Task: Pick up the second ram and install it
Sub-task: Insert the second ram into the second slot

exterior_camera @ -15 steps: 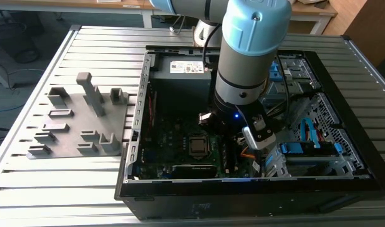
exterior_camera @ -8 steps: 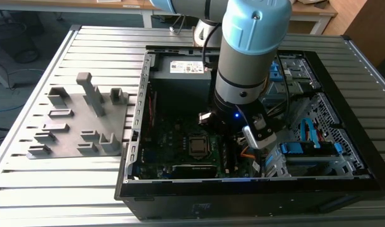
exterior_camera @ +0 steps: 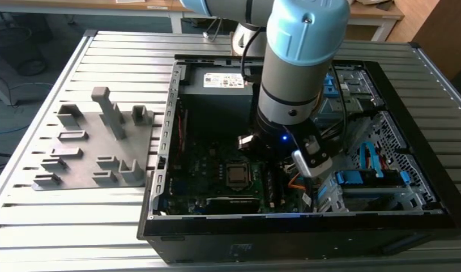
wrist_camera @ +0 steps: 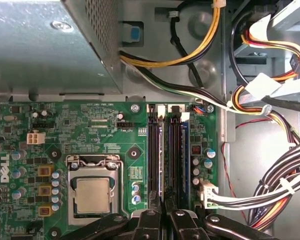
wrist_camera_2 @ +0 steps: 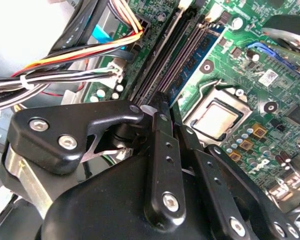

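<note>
Currently my jaws (wrist_camera: 164, 214) are drawn narrow, fingertips nearly together, with nothing visible between them. They hang just over the middle of the memory slots (wrist_camera: 153, 150), inside the open computer case (exterior_camera: 158, 170) on the desk (exterior_camera: 124, 51). Second ram (wrist_camera_2: 192, 57) stands upright in its slot, next to the processor (wrist_camera: 92, 195).

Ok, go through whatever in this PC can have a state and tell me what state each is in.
computer case: open on top, lying flat on the table.
CPU: seated in its socket, bare, no cooler on it.
second ram: standing on edge in a motherboard slot; whether it is latched cannot be told.
gripper: down inside the case, over the middle of the memory slots.
</note>
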`<state>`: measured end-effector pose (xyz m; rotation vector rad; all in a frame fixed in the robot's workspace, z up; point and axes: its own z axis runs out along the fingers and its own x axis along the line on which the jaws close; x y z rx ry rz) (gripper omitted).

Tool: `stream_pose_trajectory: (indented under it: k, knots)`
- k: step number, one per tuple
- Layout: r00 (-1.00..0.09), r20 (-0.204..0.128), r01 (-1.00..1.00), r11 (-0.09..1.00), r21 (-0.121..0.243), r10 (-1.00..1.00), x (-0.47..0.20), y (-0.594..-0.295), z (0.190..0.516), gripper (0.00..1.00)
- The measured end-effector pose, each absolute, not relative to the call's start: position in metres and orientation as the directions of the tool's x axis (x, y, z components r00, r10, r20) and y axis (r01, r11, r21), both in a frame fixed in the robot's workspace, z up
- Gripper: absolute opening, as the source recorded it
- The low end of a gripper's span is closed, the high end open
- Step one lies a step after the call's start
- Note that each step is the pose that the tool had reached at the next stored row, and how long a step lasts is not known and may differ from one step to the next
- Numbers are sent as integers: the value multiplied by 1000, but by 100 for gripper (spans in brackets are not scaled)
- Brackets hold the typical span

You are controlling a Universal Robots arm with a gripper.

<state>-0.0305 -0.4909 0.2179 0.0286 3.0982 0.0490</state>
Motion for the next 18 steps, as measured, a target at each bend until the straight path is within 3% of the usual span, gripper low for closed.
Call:
stream_pose_trajectory:
  k: [18]
  knots:
    - [-999, -42, -12, 999, 34, -11, -30, -490, 214, 14]
